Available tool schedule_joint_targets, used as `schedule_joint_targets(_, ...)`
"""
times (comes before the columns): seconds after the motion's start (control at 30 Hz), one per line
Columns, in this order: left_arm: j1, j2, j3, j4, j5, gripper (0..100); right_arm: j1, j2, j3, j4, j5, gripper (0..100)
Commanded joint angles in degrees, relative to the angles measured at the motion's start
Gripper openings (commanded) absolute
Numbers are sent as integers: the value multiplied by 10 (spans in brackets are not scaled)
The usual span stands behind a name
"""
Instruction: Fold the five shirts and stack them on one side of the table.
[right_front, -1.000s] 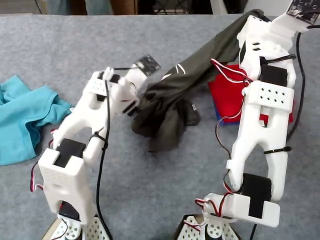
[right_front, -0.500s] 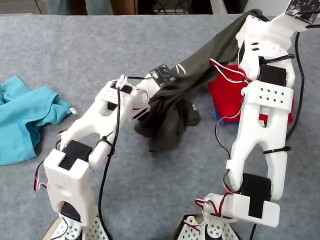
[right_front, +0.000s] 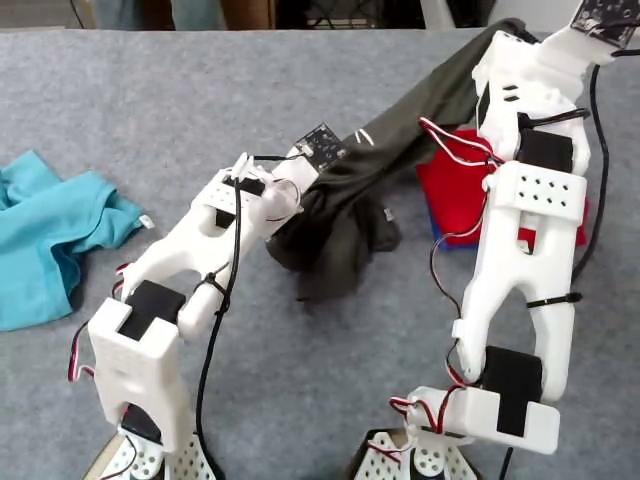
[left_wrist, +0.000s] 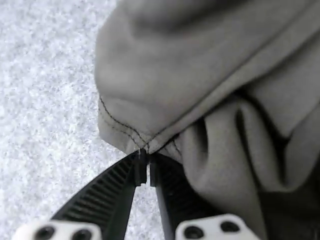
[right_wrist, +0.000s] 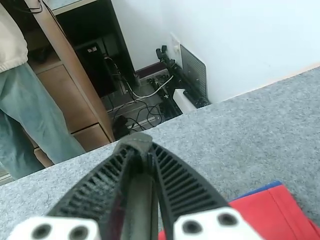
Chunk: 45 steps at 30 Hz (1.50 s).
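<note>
Olive shirt (right_front: 340, 215) is stretched in a long band over the grey tabletop (right_front: 200, 90), its lower part bunched and resting on the surface. Left gripper (left_wrist: 143, 170) is seen at the bunched end, fingers (left_wrist: 107, 192) narrowed to a pinch on a stitched hem corner of the olive shirt. Right gripper (right_wrist: 142, 155) is seen at the far raised end, fingers (right_wrist: 182, 187) clamped on a gathered strip of the same cloth. Red shirt (right_front: 455, 190) is laid flat just beside the olive shirt, under the right arm, with a blue shirt (right_front: 437, 232) edge seen beneath it. Teal shirt (right_front: 50, 235) is crumpled well apart from the olive shirt, on the left arm's side.
</note>
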Motion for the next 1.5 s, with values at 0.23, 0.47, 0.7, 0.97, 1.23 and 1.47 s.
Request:
schedule_joint_targets(0.23,-99,-85,-124,114,32,27,-7,-3,-15,-11,-3,14)
schedule_joint_targets(0.47,-146,-91,-215,189,56,27,-7,-4,-16,-11,-3,14)
schedule_joint_targets(0.7,-193,-92,-349,294,98,27,-23,-9,-22,10,-4,14)
schedule_joint_targets(0.97,-230,-167,-557,454,116,28,-120,-9,-149,120,-60,13)
schedule_joint_targets(1.23,-278,-293,-749,573,116,28,-161,-8,-408,190,-133,13)
schedule_joint_targets(1.47,-343,-397,-838,614,116,28,-182,-8,-622,264,-129,13)
